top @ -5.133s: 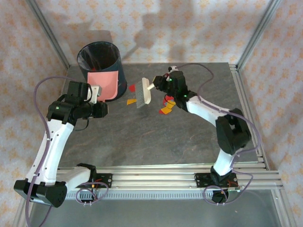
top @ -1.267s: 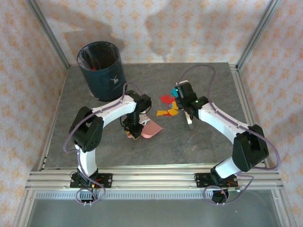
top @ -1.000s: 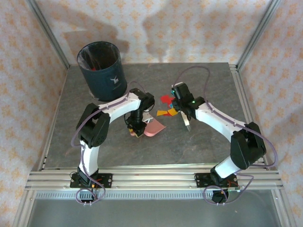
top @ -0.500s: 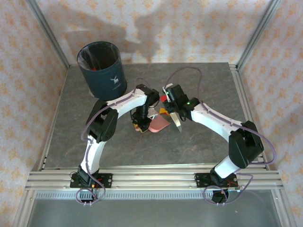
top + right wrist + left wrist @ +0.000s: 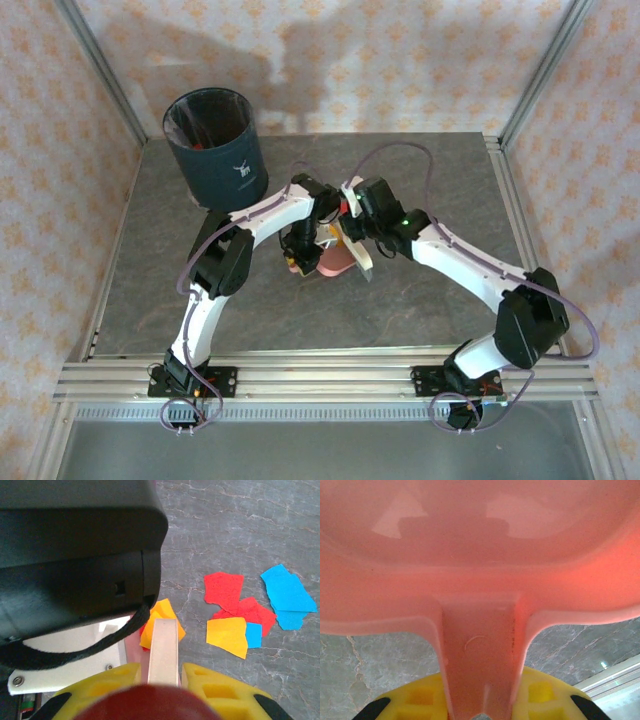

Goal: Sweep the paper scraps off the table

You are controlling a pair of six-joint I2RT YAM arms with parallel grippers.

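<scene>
My left gripper (image 5: 293, 262) (image 5: 480, 707) is shut on the handle of the pink dustpan (image 5: 336, 263) (image 5: 480, 555), which rests on the table (image 5: 250, 300) at its middle. My right gripper (image 5: 352, 230) (image 5: 163, 680) is shut on the cream handle of the brush (image 5: 361, 262) (image 5: 164, 645), right beside the dustpan. In the right wrist view, red, yellow and blue paper scraps (image 5: 235, 615) lie on the stone to the right of the handle. Orange scraps (image 5: 162, 622) lie just past the handle's tip at the dustpan's pink edge (image 5: 132, 652).
A dark round bin (image 5: 213, 140) stands at the table's back left corner. The left arm's black wrist (image 5: 75, 555) hangs close beside the right gripper. Aluminium rails (image 5: 320, 375) edge the table at the front and right.
Both grippers have closed in on each other at the table's middle. The brush has swept left toward the dustpan, and the arms now cover most scraps from above.
</scene>
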